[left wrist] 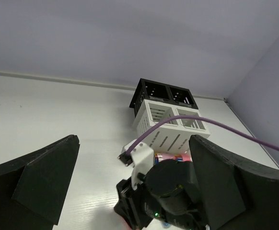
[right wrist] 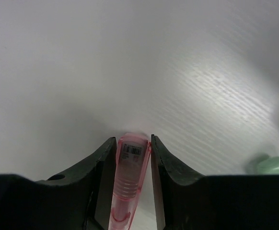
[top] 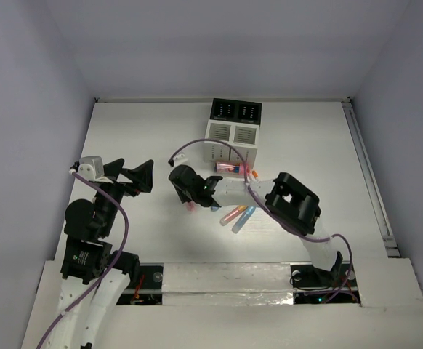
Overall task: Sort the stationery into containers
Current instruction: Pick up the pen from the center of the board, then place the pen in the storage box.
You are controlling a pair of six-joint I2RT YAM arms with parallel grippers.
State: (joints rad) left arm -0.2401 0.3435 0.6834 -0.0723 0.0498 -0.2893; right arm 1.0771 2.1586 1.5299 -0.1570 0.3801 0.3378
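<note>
We have the left arm point(top: 88, 222) folded up at the left, elbow bent, wrist turned to the right. The left gripper point(top: 142, 177) has its fingers point(left wrist: 39, 179) spread wide with nothing between them. The right arm point(top: 293, 203) reaches from its base at lower right across toward the centre, with the forearm low. The right gripper point(right wrist: 133, 142) tips down toward the table, jaws pressed on both sides of a pink marker point(right wrist: 129, 167). The two grippers face each other, near but apart.
</note>
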